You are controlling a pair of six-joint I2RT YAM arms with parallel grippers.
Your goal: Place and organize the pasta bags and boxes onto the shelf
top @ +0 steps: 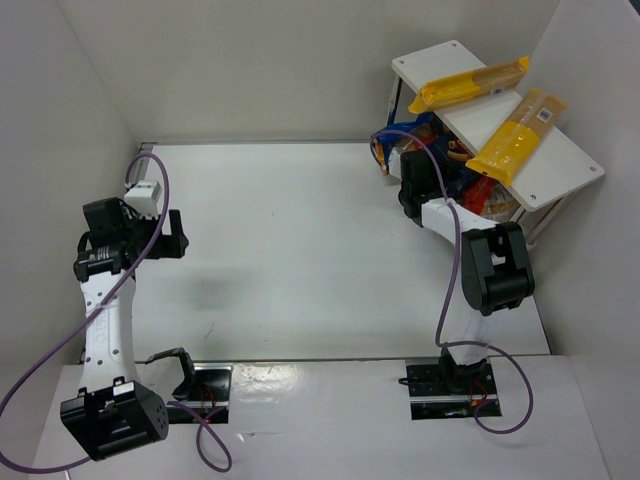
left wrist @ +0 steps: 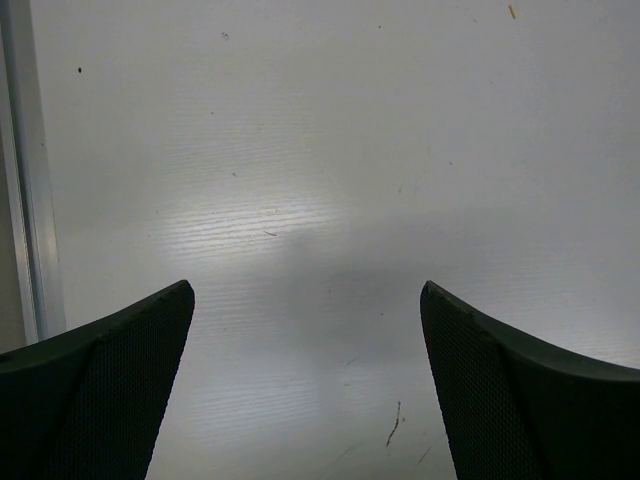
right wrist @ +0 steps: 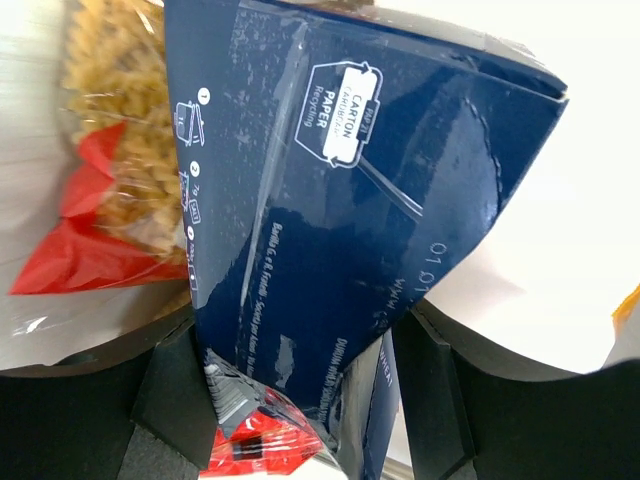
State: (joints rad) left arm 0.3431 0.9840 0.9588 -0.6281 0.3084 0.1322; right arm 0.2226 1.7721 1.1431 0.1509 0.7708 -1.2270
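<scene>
Overhead, right arm reaches to the far right corner, its right gripper (right wrist: 300, 330) at the near-left side of the shelf (top: 560, 165), level with the lower tier under the top board. Wrist view: jaws stand fairly wide, closed on a dark blue box (right wrist: 350, 200); box fills the gap, a finger pressed to each side, box tilted, recycling mark and small white print facing the camera. Red bag (right wrist: 100, 210) of spiral pasta lies just beside the box, on its left in that view, touching or nearly so; cannot tell which. Second red packet edge (right wrist: 255, 445) shows low between the fingers, under the box. Top board carries two yellow bags: one (top: 470, 83) slantwise across the far end, the other (top: 515, 135) across the middle, its barcode end overhanging the far edge. More packets crowd the lower tier behind the gripper, partly hidden by the board; cannot sort them out from above. Left arm is well apart at the left side of the table (top: 300, 250). Left gripper (left wrist: 305, 290) hangs over bare tabletop, jaws wide apart, nothing between them.
</scene>
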